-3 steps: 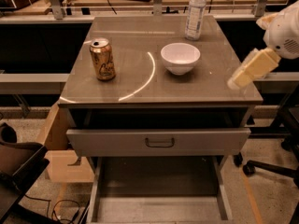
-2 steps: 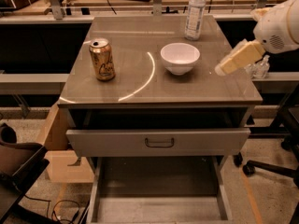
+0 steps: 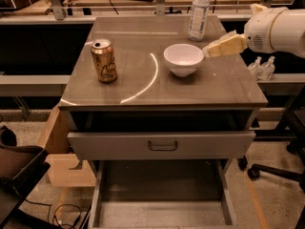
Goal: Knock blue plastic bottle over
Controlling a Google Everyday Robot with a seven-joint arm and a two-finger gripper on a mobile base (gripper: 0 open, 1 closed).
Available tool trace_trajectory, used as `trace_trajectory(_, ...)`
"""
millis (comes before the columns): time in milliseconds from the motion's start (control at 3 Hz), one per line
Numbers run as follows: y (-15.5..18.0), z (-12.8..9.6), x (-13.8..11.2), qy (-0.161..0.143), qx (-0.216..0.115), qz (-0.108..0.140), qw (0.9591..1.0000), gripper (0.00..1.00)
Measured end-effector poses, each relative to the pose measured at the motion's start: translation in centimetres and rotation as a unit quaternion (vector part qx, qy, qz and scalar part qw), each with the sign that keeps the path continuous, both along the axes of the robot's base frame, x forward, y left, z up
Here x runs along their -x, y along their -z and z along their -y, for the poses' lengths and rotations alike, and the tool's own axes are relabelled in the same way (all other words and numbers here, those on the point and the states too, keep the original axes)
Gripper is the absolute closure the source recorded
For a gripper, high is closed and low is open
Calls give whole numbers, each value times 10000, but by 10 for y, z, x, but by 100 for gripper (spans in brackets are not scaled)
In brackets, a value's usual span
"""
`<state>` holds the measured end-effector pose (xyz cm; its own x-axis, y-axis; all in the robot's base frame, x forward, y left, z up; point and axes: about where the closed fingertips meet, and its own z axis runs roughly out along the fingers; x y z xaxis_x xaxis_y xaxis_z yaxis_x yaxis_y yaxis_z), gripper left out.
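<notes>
The blue plastic bottle (image 3: 198, 14) stands upright near the back right of the grey table (image 3: 143, 87); it is slim and clear with a white cap and a pale label. My gripper (image 3: 220, 47) reaches in from the right on a white arm. It hangs above the table's right part, just right of the white bowl (image 3: 183, 58). It is in front of the bottle and slightly to its right, apart from it.
A gold can (image 3: 104, 61) stands at the table's left. Two tiny clear bottles (image 3: 261, 68) sit on a ledge beyond the right edge. A drawer (image 3: 162, 144) below the top is pulled far out. A cardboard box (image 3: 57, 142) sits at the lower left.
My gripper has moved left and toward the back, from beyond the table's right edge to over the table beside the bowl. The bottle, bowl and can have not moved.
</notes>
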<state>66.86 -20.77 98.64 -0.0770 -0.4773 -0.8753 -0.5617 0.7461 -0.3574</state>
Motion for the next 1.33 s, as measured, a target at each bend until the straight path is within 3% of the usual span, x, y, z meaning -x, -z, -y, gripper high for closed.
trace_trajectory(667, 1, 1, -16, 26, -199, 143, 9997, 0)
trace_trajectory(1000, 1, -2, -60, 117, -726, 437, 9963, 0)
trace_trajectory(1333, 2, 4, -106, 329, -1157, 554, 9912, 0)
